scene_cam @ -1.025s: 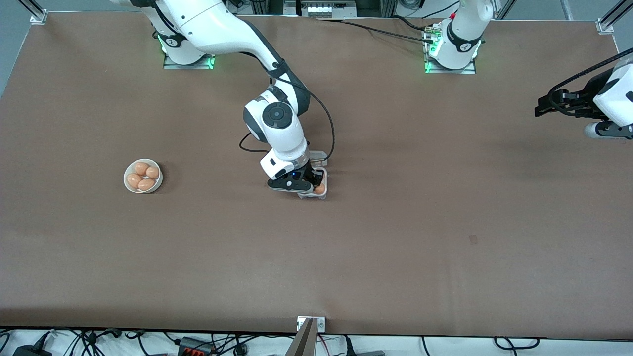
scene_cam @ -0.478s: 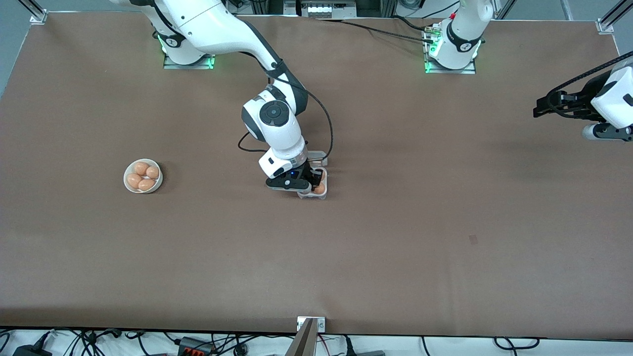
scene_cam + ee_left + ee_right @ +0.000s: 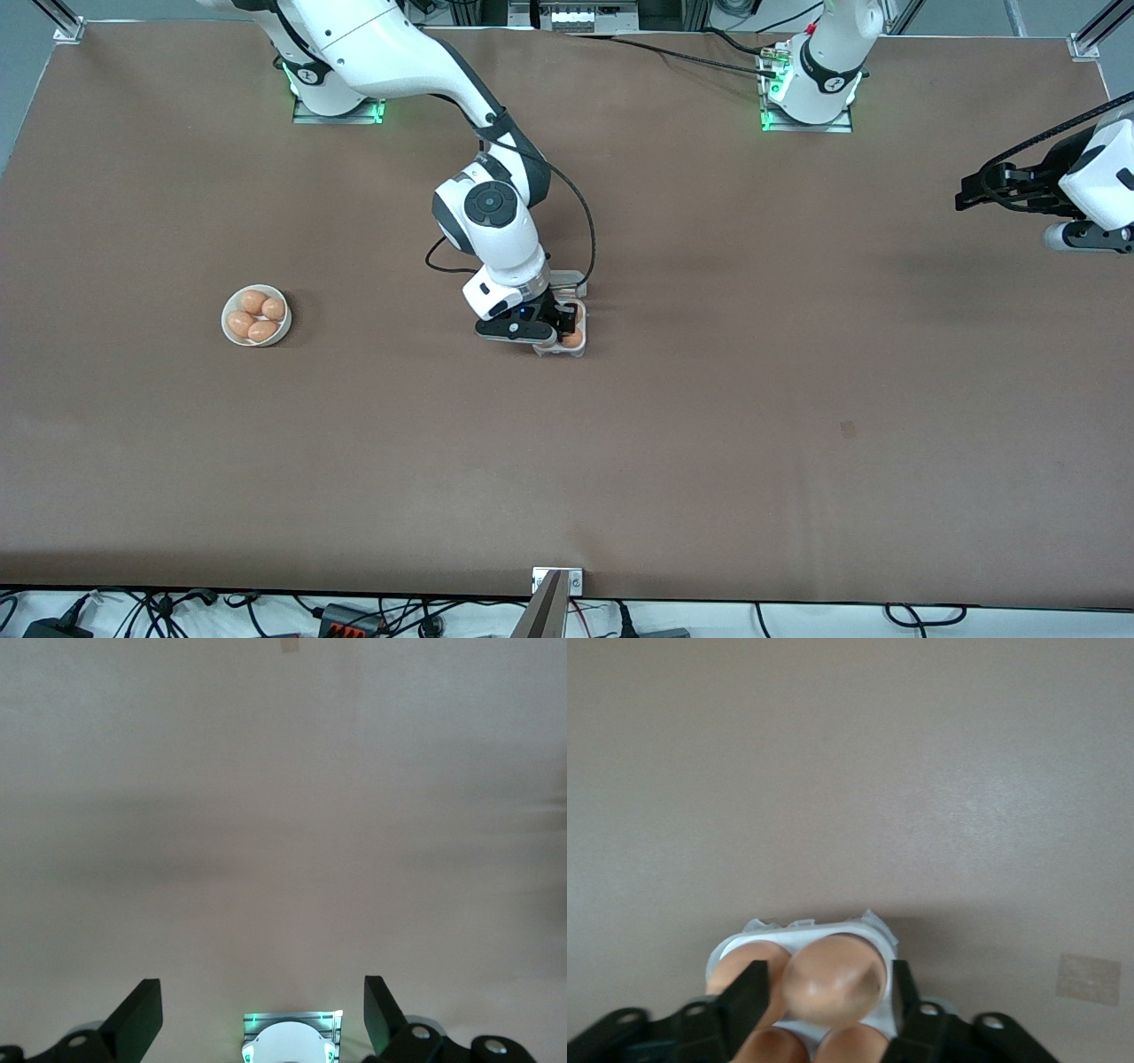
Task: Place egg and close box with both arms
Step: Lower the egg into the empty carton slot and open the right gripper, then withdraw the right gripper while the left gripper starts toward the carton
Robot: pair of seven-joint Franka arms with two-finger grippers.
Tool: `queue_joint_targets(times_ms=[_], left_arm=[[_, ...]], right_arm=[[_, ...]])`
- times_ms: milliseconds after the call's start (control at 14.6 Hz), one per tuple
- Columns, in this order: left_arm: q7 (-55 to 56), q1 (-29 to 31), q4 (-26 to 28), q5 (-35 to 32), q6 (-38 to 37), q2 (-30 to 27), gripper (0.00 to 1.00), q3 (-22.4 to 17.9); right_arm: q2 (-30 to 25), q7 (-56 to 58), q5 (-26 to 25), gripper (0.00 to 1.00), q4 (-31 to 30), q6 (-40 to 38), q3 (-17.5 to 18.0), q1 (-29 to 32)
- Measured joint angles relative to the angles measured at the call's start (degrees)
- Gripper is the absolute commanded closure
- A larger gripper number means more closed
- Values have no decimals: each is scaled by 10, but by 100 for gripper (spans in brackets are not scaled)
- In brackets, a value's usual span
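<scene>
One egg [image 3: 833, 979] is being let go by the right hand [image 3: 824, 1001] into the box [image 3: 567, 341]; lid-closing remains, left hand [image 3: 263, 1019] waiting, fingers apart.

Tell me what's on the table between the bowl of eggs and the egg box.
Only bare brown table lies between the bowl and the box, seen in the front view.
</scene>
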State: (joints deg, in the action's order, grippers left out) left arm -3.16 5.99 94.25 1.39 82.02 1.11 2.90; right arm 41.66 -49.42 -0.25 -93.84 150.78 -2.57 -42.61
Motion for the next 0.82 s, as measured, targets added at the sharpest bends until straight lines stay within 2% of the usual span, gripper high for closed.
queue_joint_targets(times_ms=[410,615,820], left_arm=[[0,0,0,0,0,0,0,0],[0,0,0,1,0,0,0,0],[0,1,0,5,-5,0,0,0]], right_arm=[[-9,0,0,0,5,-15,-4,0],[-48,12,-1,0,22,-128,-29,1],[-111,93,-2,0,32,-267,-66,2]])
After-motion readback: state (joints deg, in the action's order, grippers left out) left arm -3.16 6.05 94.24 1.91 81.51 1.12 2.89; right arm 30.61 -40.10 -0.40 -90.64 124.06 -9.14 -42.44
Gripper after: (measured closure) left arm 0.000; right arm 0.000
